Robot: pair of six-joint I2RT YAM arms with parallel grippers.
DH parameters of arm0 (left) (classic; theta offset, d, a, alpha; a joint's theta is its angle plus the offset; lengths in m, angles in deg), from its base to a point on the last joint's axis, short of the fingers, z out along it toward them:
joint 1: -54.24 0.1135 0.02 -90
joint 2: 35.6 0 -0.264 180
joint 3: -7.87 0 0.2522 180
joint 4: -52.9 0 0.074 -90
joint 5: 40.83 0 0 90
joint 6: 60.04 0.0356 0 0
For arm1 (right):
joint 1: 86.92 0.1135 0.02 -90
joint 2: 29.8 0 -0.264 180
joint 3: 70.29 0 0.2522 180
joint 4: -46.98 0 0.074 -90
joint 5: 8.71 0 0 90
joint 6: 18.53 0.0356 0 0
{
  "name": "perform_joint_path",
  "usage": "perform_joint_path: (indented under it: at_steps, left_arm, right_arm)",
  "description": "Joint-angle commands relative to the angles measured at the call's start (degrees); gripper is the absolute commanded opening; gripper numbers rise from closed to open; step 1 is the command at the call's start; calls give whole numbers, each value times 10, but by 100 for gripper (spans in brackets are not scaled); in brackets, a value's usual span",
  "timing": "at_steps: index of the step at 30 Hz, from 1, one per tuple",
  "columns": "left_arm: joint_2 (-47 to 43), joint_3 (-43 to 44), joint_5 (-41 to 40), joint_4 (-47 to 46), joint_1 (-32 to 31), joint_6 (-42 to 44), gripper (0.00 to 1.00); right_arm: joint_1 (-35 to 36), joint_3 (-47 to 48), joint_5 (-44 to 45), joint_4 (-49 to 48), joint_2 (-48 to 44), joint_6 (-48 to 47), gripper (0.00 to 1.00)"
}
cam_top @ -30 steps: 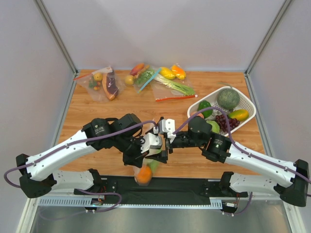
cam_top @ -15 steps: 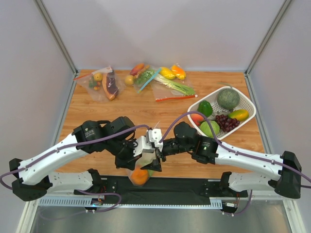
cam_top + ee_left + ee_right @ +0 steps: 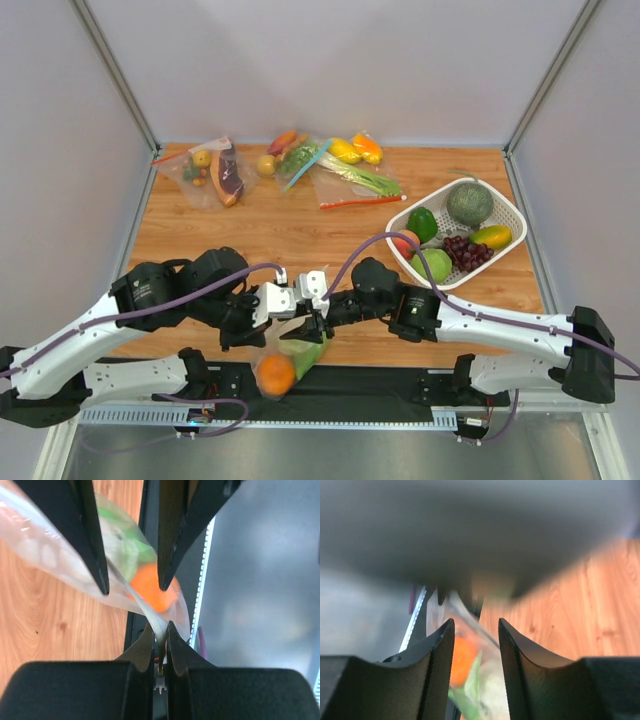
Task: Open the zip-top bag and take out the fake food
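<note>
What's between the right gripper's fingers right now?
The zip-top bag runs up through the gap of the right gripper, orange showing inside it; clearest in the right wrist view.

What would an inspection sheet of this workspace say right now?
Surface: wooden table, no spills seen.
Job's things: zip-top bag held above the table's near edge; orange and green piece inside it.
Clutter: other filled bags along the far edge; white basket of fruit on the right.
Grippers: left gripper shut on the bag's edge; right gripper open, fingers straddling the bag.
Cables: purple cables along both arms; no snag seen.
Surroundings: pale walls, metal frame posts.
</note>
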State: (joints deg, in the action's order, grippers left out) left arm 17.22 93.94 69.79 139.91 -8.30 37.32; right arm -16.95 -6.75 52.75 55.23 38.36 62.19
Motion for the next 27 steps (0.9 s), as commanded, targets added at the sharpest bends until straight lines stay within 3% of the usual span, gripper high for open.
perform_joint_path:
  at_steps: [1,5,7,11,14,18,22,27]
  left_arm:
    - [-20,16,-16,-94,1,-6,0]
    - [-25,12,-18,-122,1,-17,0]
    - [-26,8,-22,-130,1,-22,0]
    - [-39,5,-46,-137,1,-21,3]
    - [-43,-2,-60,-138,1,-24,25]
    - [-42,-2,-79,-135,1,-30,63]
    - [-54,-11,-95,-147,1,-32,76]
    - [-73,-37,-123,-181,1,-39,82]
  right_arm:
    - [16,-21,15,60,10,2,38]
    - [28,-28,25,72,12,7,29]
    - [33,-31,37,71,11,10,12]
    - [48,-47,108,62,-7,22,1]
    - [50,-60,174,60,-37,37,0]
    - [50,-64,259,71,-91,58,0]
    - [50,-71,309,84,-136,64,0]
    - [50,-90,321,90,-176,61,0]
